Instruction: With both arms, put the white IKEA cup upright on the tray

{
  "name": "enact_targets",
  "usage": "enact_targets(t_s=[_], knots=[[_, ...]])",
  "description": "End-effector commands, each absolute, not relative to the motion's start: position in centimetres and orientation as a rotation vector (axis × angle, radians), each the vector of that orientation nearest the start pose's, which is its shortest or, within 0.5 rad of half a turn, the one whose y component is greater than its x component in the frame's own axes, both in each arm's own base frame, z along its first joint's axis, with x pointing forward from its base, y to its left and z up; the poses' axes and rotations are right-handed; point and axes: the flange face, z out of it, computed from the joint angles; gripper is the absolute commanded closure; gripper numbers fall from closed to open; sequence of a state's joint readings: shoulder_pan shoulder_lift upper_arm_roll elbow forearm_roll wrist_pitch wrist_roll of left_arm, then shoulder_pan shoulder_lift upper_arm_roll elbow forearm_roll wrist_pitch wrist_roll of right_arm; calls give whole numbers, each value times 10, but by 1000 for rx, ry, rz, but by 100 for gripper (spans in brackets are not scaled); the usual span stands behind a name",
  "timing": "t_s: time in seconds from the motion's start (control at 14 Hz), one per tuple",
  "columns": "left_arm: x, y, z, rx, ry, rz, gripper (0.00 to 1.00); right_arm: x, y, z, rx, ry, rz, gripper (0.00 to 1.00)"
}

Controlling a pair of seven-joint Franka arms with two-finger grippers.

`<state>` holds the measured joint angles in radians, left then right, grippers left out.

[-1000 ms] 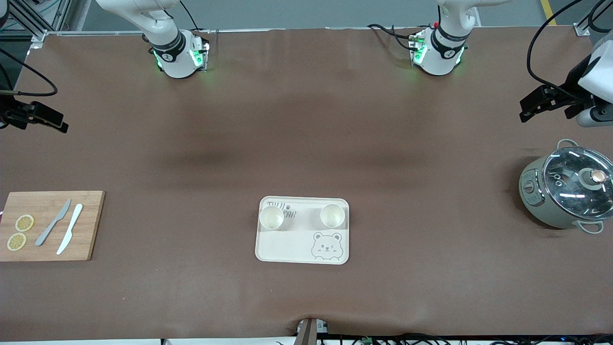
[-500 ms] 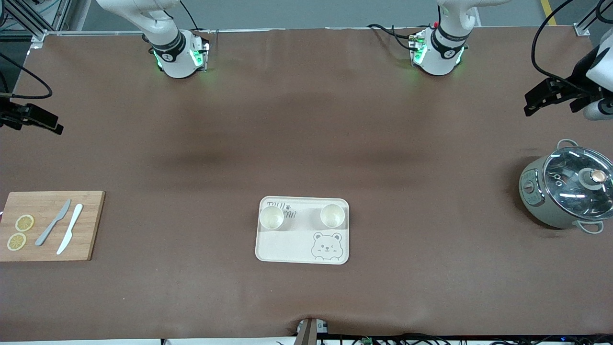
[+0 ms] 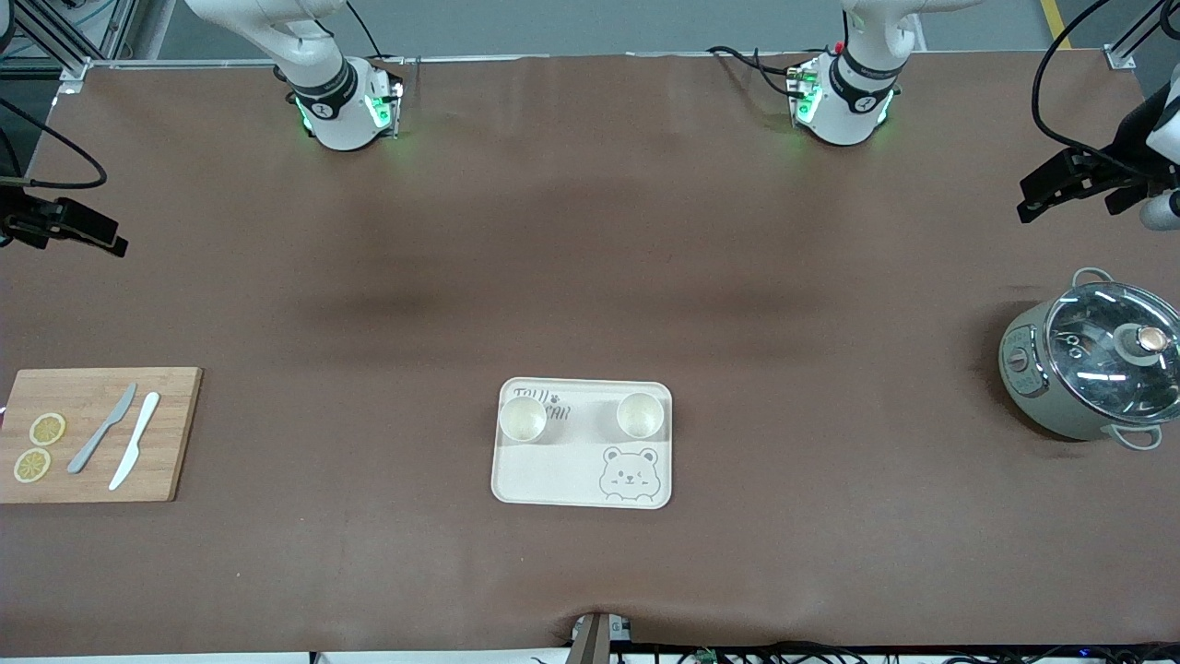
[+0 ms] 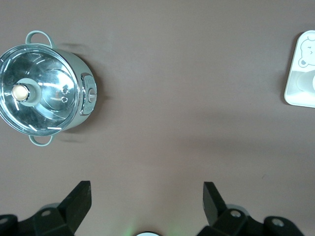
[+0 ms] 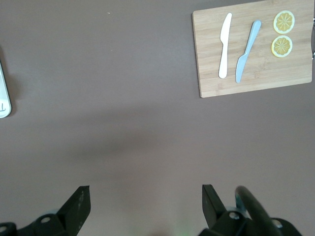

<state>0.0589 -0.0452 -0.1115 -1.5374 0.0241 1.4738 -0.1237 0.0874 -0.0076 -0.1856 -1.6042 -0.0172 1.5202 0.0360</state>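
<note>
From the front camera, the cream tray [image 3: 582,444] lay flat on the brown table cover [image 3: 590,277], about midway between the two ends of the table and well toward that camera. Its long axis ran from one arm's end of the table toward the other, the bear face in the corner nearer the camera on the left arm's side, the lettering along the farther edge. Two white cups stood upright on it along that farther edge, mouths up: one cup [image 3: 523,418] toward the right arm's end, over the lettering, the other cup [image 3: 640,415] toward the left arm's end. A wooden cutting board [image 3: 97,433] with two knives and two lemon slices lay at the right arm's end; a lidded pot [image 3: 1095,369] stood at the left arm's end. The left gripper [image 3: 1060,184] hung over bare cover above the pot's end, the right gripper [image 3: 69,231] over bare cover at the board's end, both well apart from the tray. Grey floor showed past the arm bases.

In the left wrist view, the left gripper [image 4: 146,209] had its fingers spread wide with nothing between them; the pot [image 4: 44,88] and a corner of the tray [image 4: 301,73] showed below.

In the right wrist view, the right gripper [image 5: 145,209] was likewise spread and empty over plain cover, the board [image 5: 252,49] in sight.
</note>
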Motion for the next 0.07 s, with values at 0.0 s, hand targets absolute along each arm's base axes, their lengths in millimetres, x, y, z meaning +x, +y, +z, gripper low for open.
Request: enact_targets(t_s=[0.0], knots=[[534,-25,661,-3130,-95,30,0,543,-53,615,-3136,297,123,0]])
